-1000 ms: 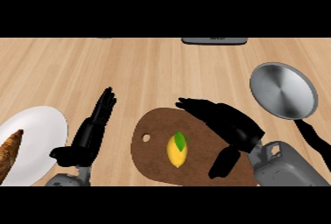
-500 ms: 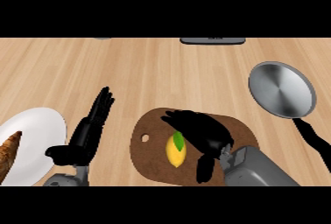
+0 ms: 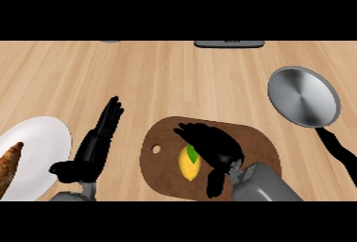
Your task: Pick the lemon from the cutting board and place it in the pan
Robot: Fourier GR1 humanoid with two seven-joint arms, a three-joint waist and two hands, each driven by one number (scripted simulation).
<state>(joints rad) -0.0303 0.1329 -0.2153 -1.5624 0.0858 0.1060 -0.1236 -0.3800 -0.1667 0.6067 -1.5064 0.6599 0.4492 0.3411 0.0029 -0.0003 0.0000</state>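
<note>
The lemon (image 3: 189, 165), yellow with a green leaf at its far end, lies on the brown cutting board (image 3: 167, 175) near the bench's (image 3: 181, 80) near edge, roughly midway along it. The right hand (image 3: 213, 144) hangs over the lemon's right side and covers part of it, fingers bent down over the fruit and thumb pointing toward the near edge; whether they touch the lemon cannot be told. A small hole shows in the board's left part. Toward the right edge of the bench, well apart from the board, sits the grey pan (image 3: 303, 96), its black handle running toward the near right corner. The left hand (image 3: 97, 142) rests left of the board with straight fingers pressed together and pointing to the far edge, holding nothing. At the left edge lies a white plate (image 3: 42, 142) with a croissant (image 3: 8, 163) on it. A dark object (image 3: 229, 44) sits at the far edge.
</note>
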